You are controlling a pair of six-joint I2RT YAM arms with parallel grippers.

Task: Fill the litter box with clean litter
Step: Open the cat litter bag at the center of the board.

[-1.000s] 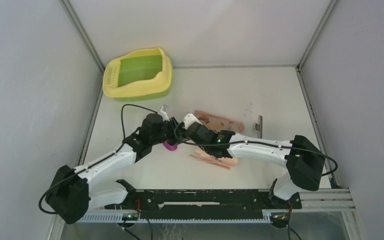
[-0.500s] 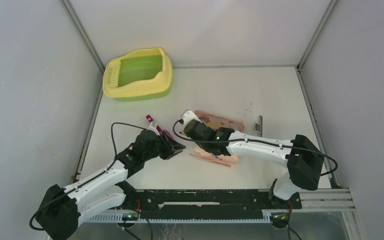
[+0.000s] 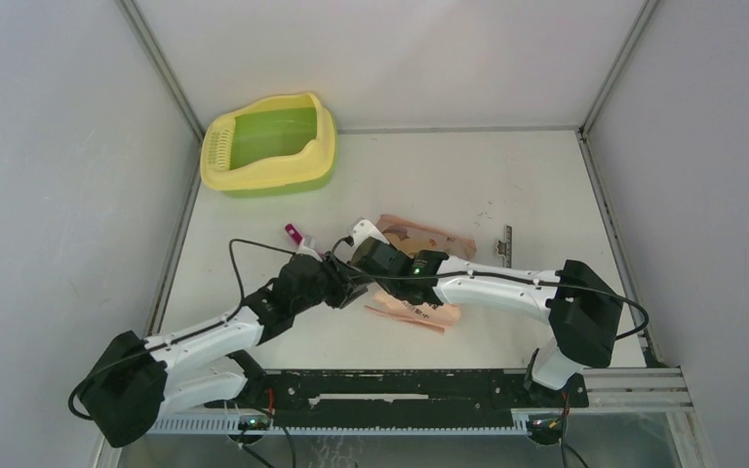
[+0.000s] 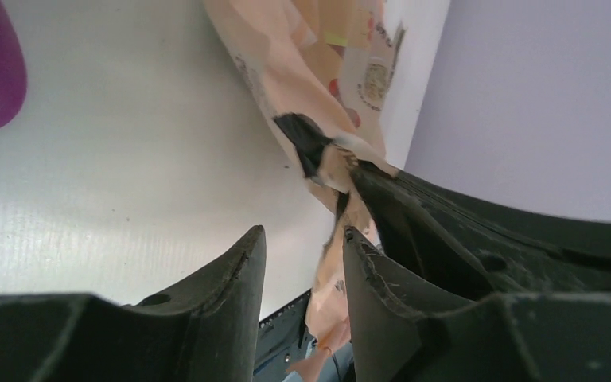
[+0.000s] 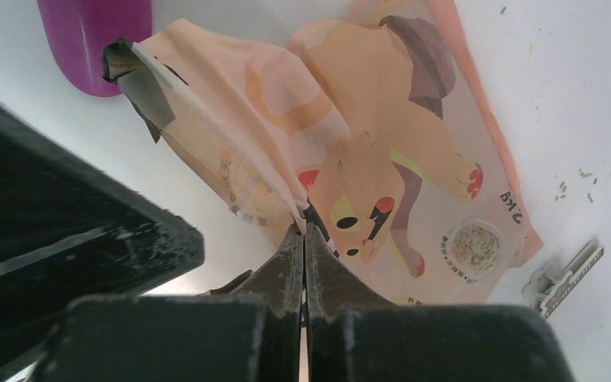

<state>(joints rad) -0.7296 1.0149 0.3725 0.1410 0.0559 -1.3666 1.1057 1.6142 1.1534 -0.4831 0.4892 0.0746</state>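
Note:
The litter box (image 3: 216, 177), with yellow rim and green basin, stands at the far left corner, well away from both arms. A few dark specks of clean litter (image 5: 581, 173) dot the table beside the pink-orange printed bag (image 5: 382, 159). My right gripper (image 5: 303, 227) is shut on a fold of that bag (image 3: 434, 237). My left gripper (image 4: 303, 233) is open right next to it. The bag's edge (image 4: 286, 64) hangs just inside its right finger (image 4: 366, 270), between the jaws. In the top view both grippers meet mid-table, left (image 3: 356, 292) and right (image 3: 363, 255).
A magenta scoop (image 3: 295, 234) lies on the table left of the bag, also seen as the scoop (image 5: 95, 40) from the right wrist. A small metal clip (image 3: 507, 244) rests right of the bag. Grey walls close in the table.
My left arm drew back toward the near edge, then swung right up against the bag, and its jaws widened. The right gripper stayed shut on the bag and shifted slightly left.

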